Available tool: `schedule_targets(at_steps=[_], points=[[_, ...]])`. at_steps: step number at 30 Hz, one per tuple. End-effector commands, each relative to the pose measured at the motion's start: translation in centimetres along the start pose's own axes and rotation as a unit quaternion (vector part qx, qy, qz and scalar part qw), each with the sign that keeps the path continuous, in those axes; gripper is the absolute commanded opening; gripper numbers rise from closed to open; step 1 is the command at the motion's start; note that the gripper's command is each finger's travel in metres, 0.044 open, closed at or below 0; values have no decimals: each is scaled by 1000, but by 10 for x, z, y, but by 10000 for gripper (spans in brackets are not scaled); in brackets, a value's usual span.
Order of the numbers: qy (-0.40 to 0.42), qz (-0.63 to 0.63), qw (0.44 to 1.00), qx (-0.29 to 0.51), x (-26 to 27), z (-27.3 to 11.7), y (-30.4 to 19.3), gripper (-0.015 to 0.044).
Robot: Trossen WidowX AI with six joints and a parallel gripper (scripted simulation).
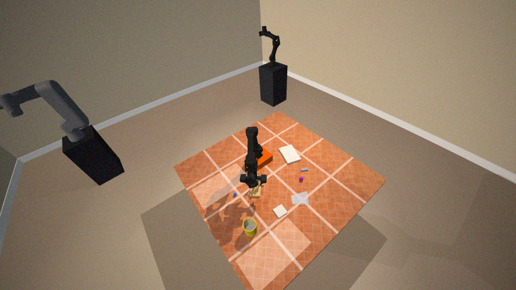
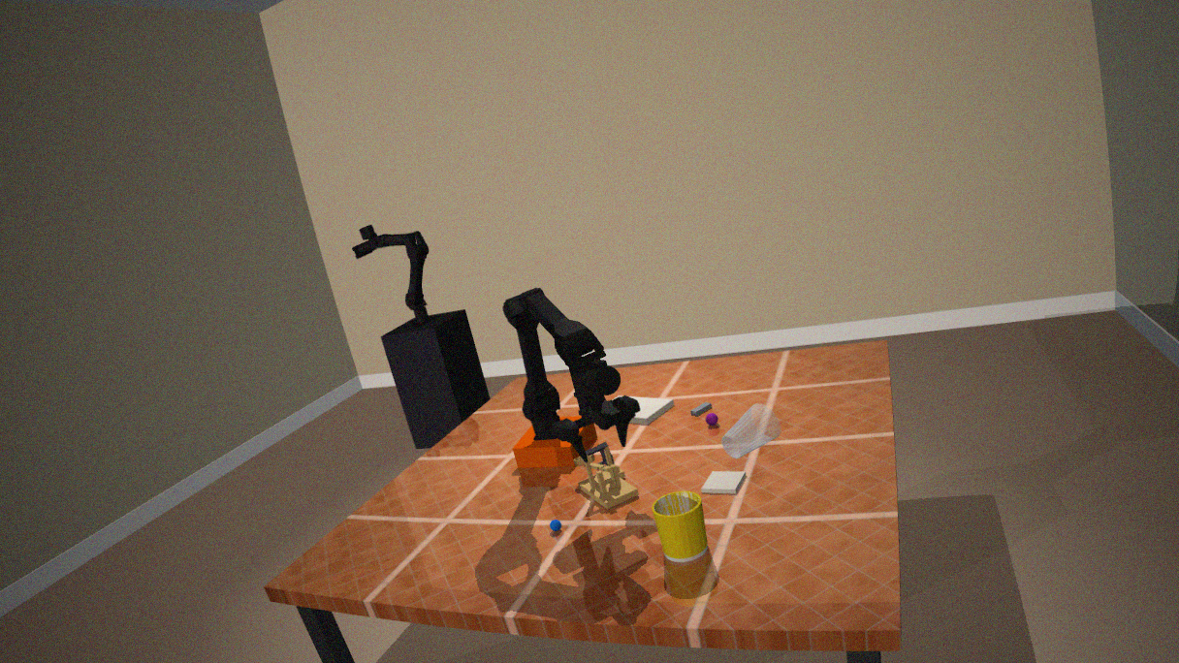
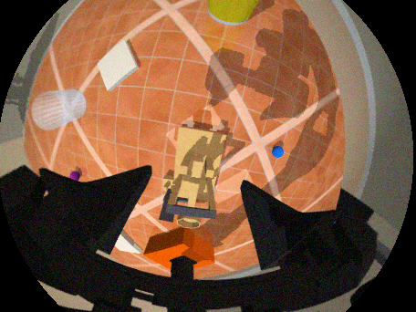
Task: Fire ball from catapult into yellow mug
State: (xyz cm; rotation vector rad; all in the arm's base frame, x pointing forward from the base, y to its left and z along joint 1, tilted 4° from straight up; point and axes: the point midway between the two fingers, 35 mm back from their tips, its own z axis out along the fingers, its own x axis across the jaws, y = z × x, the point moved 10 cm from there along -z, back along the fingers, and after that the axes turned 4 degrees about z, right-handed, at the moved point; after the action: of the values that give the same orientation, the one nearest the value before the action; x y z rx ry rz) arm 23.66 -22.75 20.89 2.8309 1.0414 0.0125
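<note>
From the top, your catapult (image 1: 255,191) (image 2: 608,488) (image 3: 201,150) sits between the orange block (image 1: 265,157) (image 2: 539,453) (image 3: 182,248) and the yellow mug (image 1: 249,227) (image 2: 683,525) (image 3: 233,10). In the exterior view, your gripper (image 1: 253,182) (image 2: 603,453) (image 3: 197,178) hangs over the catapult, released. At the wrist, you see the blue ball (image 1: 234,194) (image 2: 556,524) (image 3: 277,151) on the bench (image 1: 346,187) (image 2: 791,577) (image 3: 150,109), apart from the catapult.

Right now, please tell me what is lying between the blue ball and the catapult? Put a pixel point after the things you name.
No object lies between the blue ball (image 1: 234,194) (image 2: 556,524) (image 3: 277,151) and the catapult (image 1: 255,193) (image 2: 608,491) (image 3: 201,146); the wrist view shows only tiled surface, with shadow, there.

A robotics lab: robot arms (image 1: 65,104) (image 2: 418,264) stand on black pedestals (image 1: 90,154) (image 2: 436,379) around a tiled table (image 1: 335,191) (image 2: 791,569) (image 3: 150,109).
</note>
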Motion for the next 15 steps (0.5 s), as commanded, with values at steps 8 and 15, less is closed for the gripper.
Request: schedule_targets(at_steps=[8,15], points=[[0,-2,1000,14,0,29,-3,440],[0,-2,1000,14,0,40,-3,440]])
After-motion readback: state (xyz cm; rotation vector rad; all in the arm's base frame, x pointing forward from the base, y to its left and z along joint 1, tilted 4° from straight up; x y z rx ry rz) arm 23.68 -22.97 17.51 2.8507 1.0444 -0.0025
